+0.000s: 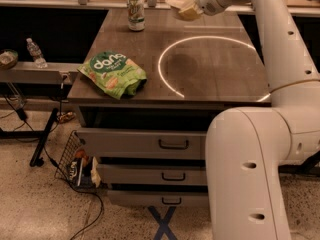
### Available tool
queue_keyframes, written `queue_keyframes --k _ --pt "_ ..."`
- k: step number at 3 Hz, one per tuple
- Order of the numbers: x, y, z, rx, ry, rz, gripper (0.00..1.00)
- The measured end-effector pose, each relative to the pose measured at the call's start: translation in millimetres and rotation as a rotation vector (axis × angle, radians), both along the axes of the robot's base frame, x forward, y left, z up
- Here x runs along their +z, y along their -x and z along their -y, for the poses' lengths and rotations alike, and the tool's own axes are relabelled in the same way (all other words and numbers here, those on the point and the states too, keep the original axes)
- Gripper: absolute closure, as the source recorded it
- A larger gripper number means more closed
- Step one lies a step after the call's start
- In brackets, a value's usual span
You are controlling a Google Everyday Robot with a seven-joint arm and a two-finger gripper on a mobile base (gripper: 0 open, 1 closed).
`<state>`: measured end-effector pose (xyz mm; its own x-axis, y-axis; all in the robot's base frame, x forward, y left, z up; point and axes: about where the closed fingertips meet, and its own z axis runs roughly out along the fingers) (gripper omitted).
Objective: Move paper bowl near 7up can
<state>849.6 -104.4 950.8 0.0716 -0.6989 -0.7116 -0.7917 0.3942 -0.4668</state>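
Note:
The 7up can (135, 13) stands upright at the far left of the dark tabletop (210, 74). My gripper (192, 6) is at the far middle of the table, raised above it, to the right of the can. It is shut on the off-white paper bowl (179, 7), which hangs tilted in the air with its rim pointing left toward the can. A gap of bare table lies between bowl and can.
A green chip bag (113, 74) lies at the table's front left. A white ring of light (210, 66) marks the tabletop. A side shelf at left holds a water bottle (36, 53) and a small dark bowl (7, 59). Drawers (150, 144) are below.

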Motion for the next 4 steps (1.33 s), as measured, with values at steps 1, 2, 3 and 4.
queue_keyframes --k 1,2,3,4 --pt "-14.9 -5.6 -44.5 0.078 -0.009 -0.01 1.0" --pt "-33.6 -8.3 -68.2 0.113 -0.009 -0.043 1.0" --pt "-53.2 -9.8 -90.9 0.142 -0.003 -0.082 0.82" --pt "-68.5 -13.0 -105.6 0.152 0.001 -0.108 0.57"
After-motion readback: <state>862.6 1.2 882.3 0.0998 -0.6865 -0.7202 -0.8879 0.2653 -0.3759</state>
